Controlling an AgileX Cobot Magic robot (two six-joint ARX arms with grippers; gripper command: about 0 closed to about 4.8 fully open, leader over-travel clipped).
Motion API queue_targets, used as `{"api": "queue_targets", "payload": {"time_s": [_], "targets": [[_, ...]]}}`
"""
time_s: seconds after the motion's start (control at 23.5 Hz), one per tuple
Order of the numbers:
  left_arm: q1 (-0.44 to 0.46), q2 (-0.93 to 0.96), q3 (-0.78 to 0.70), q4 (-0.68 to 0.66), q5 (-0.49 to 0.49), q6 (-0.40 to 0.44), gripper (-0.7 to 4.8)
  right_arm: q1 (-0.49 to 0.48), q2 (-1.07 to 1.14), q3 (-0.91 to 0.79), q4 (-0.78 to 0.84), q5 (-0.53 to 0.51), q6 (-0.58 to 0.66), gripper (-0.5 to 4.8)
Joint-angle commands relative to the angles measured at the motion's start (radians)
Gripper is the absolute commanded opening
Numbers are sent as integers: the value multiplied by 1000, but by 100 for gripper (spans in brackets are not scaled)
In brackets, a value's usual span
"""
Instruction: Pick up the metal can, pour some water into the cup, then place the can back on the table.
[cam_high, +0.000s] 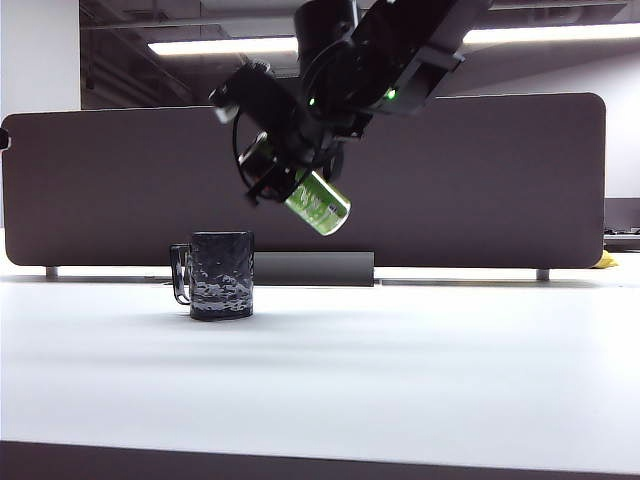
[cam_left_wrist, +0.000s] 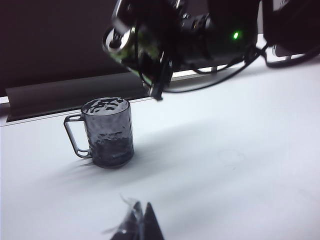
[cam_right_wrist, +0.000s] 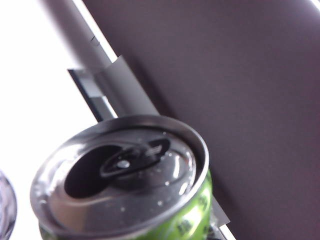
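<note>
Right pincer (cam_high: 285, 170) holding tilted metal can (cam_high: 318, 203) above cup (cam_high: 222, 274), left pincer (cam_left_wrist: 137, 222) low nearby

Colours: green can, smoky-grey mug.
Metal can (cam_high: 318, 203) bright green, silver lid; cup (cam_high: 221, 274) dark, dimpled; table (cam_high: 400, 370) white; divider panel (cam_high: 480, 190) dark brown.

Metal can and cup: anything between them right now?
Nothing; only open air separates the tilted metal can, held in the right tool, from the cup, per the exterior view.

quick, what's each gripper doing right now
left gripper: jaws shut, empty, low over the table.
right gripper: shut on the metal can, tilted above the cup.
</note>
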Motion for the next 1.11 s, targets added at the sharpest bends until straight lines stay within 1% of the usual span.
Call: {"api": "queue_targets", "payload": {"time_s": [0.04, 0.17, 0.34, 0.47, 0.94, 1.11], "targets": [[0, 1, 1, 10, 0, -3, -5, -13, -43, 11, 19, -19, 77, 251], [1, 1, 1, 10, 0, -3, -5, -25, -72, 11, -15, -41, 133, 252], [1, 1, 1, 10, 0, -3, -5, -51, -116, 9, -73, -107, 235, 252], [1, 1, 1, 10, 0, -3, -5, -71, -146, -2, -84, -147, 303, 252], [1, 1, 1, 10, 1, -3, -5, -140, -270, -62, -125, -277, 457, 252], [1, 1, 1, 10, 1, -3, -5, -180, -297, -71, -138, -393, 582, 252]]}}
